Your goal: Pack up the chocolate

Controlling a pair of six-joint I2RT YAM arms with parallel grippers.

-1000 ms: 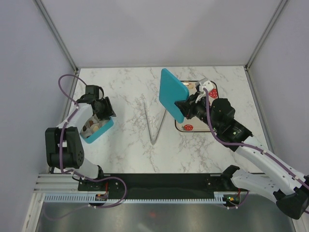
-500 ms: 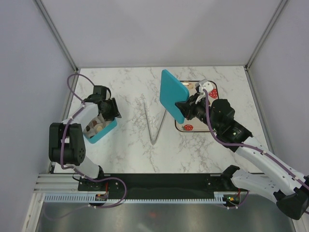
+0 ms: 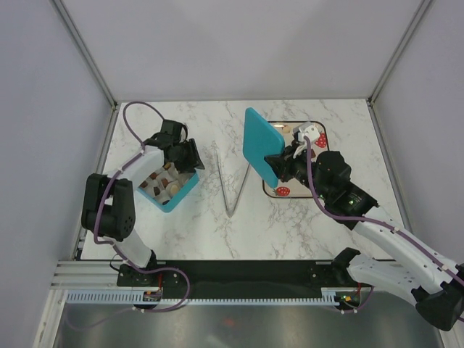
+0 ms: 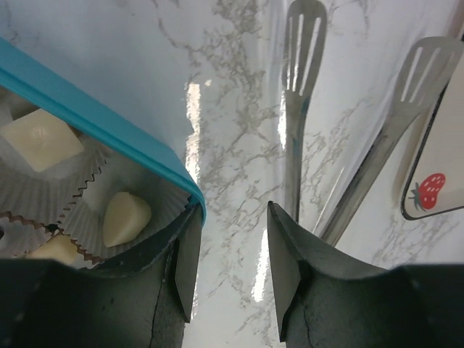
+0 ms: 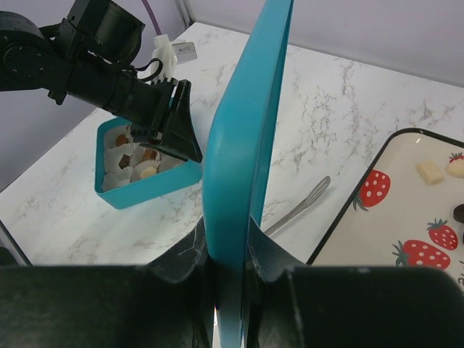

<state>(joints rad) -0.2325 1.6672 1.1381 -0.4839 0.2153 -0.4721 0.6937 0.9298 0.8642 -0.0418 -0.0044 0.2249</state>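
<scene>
The teal box (image 3: 168, 190) sits left of the table's middle with several chocolate pieces in white paper cups. The left wrist view shows a white square piece (image 4: 40, 138) and a cream heart piece (image 4: 125, 217) in it. My left gripper (image 3: 187, 158) is open at the box's far right corner; its left finger (image 4: 185, 254) touches that corner and only marble shows between the jaws (image 4: 228, 217). My right gripper (image 5: 230, 239) is shut on the teal lid (image 5: 246, 130), held on edge above the table (image 3: 259, 143). A few more pieces (image 5: 430, 171) lie on the strawberry tray (image 5: 406, 210).
Silver tongs (image 3: 233, 185) lie in a V between the box and the tray, also seen in the left wrist view (image 4: 297, 109). The tray (image 3: 270, 190) is at the right, partly under my right arm. Grey walls bound the table on three sides.
My left gripper has swung right and towards the table's middle, and the teal box has slid and turned with it. The right gripper holds the lid almost where it was.
</scene>
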